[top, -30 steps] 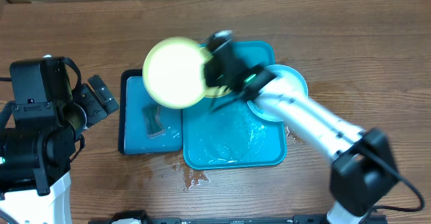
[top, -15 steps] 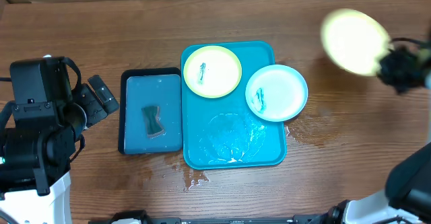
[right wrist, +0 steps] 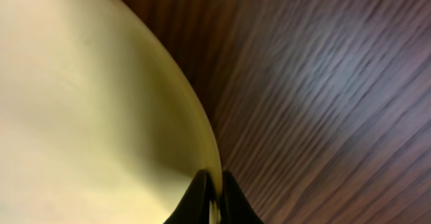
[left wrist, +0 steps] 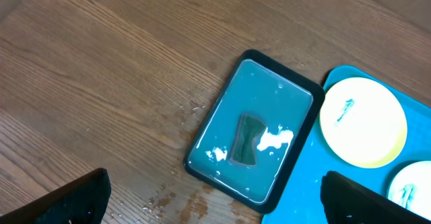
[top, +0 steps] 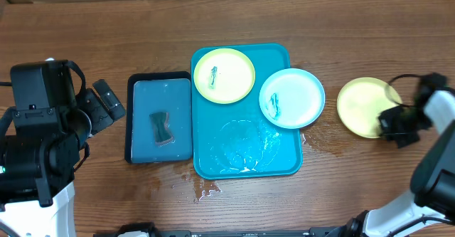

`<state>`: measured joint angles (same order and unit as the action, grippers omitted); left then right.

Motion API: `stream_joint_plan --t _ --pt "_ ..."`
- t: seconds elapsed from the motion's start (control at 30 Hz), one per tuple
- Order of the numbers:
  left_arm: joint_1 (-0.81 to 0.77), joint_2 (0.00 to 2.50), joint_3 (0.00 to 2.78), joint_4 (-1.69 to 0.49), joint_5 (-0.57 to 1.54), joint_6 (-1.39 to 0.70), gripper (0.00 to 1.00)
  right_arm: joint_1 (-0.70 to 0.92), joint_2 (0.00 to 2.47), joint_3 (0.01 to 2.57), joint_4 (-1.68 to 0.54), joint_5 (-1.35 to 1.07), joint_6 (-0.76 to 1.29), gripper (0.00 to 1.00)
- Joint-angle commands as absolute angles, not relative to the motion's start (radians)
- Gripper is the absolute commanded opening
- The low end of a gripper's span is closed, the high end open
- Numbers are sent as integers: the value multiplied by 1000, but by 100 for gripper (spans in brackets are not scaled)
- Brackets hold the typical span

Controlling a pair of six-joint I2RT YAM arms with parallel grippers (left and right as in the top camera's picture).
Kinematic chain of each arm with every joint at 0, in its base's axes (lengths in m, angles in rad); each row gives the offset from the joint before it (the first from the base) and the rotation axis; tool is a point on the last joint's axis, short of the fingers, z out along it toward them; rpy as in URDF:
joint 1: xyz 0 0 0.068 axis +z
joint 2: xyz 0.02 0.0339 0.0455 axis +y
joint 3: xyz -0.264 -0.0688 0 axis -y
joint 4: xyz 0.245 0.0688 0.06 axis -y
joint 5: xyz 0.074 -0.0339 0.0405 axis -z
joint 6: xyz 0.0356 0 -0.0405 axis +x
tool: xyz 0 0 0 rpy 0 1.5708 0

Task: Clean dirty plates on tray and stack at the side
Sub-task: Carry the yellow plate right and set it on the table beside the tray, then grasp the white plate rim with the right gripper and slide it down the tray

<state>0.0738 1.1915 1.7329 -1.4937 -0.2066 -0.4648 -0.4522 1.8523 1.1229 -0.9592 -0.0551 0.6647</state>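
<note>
A yellow-green plate (top: 364,107) lies low over the bare table right of the teal tray (top: 245,160); my right gripper (top: 393,122) is shut on its right rim, and the right wrist view shows the fingers (right wrist: 214,197) pinching the plate's edge (right wrist: 101,116). A second yellow-green rimmed plate (top: 224,75) with a dark blue streak sits at the tray's back left. A light-blue rimmed plate (top: 291,97), also streaked, sits on the tray's right edge. My left gripper (left wrist: 215,197) is open, high above the table's left side.
A smaller black-rimmed blue tray (top: 142,95) with water and a dark sponge (top: 161,127) lies left of the teal tray. Water spots mark the wood in front of both trays (top: 206,187). The teal tray's front half is wet.
My right arm swung the yellow-green plate from above the tray's left, across to the far right, and lowered it to the table right of the tray. The left arm has not moved.
</note>
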Motion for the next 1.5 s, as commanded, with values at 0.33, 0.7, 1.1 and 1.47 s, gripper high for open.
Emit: stream_joint_plan --t 0.33,0.7,1.1,1.47 --pt "80 1190 1741 -1491 -220 -472 100 -209 1814 1137 -998 -2 573 18" --pt "80 1190 1741 -1485 -220 -472 100 -147 1728 1181 -757 -360 257 58" --pt "80 1190 1741 -1485 -217 -472 100 9 1810 1179 -640 -74 165 56" --pt "79 1190 1741 -1490 -155 -472 100 22 1730 1235 -832 -168 258 4"
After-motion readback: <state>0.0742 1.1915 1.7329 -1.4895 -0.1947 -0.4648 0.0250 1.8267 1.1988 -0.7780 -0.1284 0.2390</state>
